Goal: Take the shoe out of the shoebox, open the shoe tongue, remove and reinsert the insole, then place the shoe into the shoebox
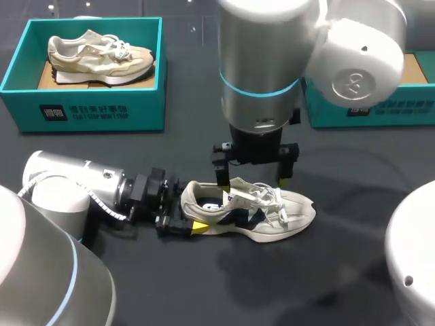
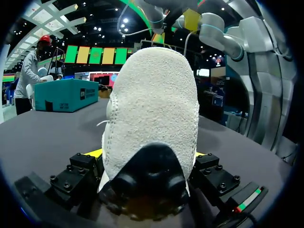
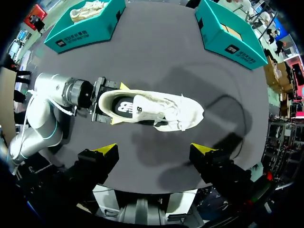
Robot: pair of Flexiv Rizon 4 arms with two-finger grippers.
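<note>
A cream shoe (image 1: pixel 262 210) with dark side marks lies on its sole on the dark table, toe to the right. My left gripper (image 1: pixel 194 214) comes in low from the left and is shut on the shoe's heel, one yellow tip on each side. In the left wrist view the heel (image 2: pixel 152 109) fills the space between the fingers (image 2: pixel 95 153). My right gripper (image 1: pixel 251 182) hangs open well above the shoe, holding nothing. From the right wrist the shoe (image 3: pixel 156 110) lies ahead of the open gripper (image 3: pixel 154 149), with the left gripper (image 3: pixel 118 103) at its heel and the dark insole visible.
A teal shoebox (image 1: pixel 85 109) at the back left holds a second cream shoe (image 1: pixel 98 58). Another teal shoebox (image 1: pixel 374 109) stands at the back right, partly hidden behind my right arm; its brown floor (image 3: pixel 232 32) shows in the right wrist view.
</note>
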